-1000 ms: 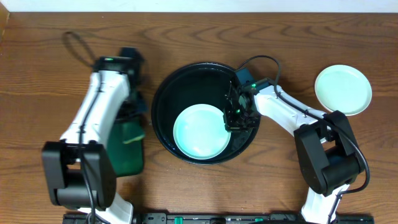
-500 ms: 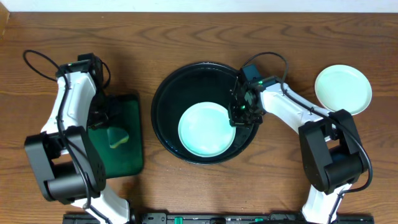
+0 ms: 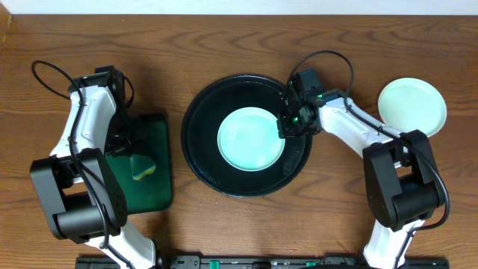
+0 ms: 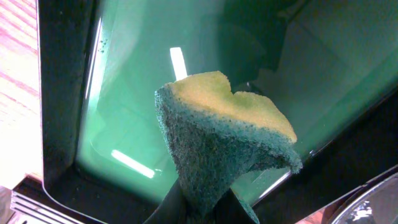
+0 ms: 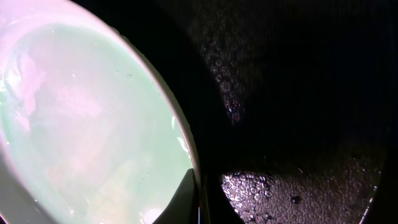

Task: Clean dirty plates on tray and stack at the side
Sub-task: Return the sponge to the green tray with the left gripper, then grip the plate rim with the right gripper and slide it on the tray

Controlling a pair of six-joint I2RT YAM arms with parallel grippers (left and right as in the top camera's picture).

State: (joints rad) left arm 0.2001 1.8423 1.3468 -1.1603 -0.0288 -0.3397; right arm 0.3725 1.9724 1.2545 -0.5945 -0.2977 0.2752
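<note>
A pale-mint plate [image 3: 252,139] sits over the middle of the round black tray [image 3: 200,153]. My right gripper [image 3: 287,125] is shut on its right rim. In the right wrist view the plate [image 5: 81,124] fills the left side, with the rim pinched at my right gripper [image 5: 199,202] over the wet black tray [image 5: 298,186]. A second plate [image 3: 411,107] lies on the table at the far right. My left gripper [image 3: 136,152] is shut on a yellow-and-green sponge [image 3: 142,167]. In the left wrist view the sponge [image 4: 224,137] stands up from the left gripper [image 4: 208,208].
A rectangular green tray [image 3: 157,187] lies left of the black tray, under the sponge; it also shows in the left wrist view [image 4: 124,93]. A black cable [image 3: 45,78] loops at the far left. Bare wood lies between the black tray and the right-hand plate.
The right gripper has drawn the plate from the tray's near side toward its middle and far right. The left arm swung left, uncovering the green tray and sponge, then held still.
</note>
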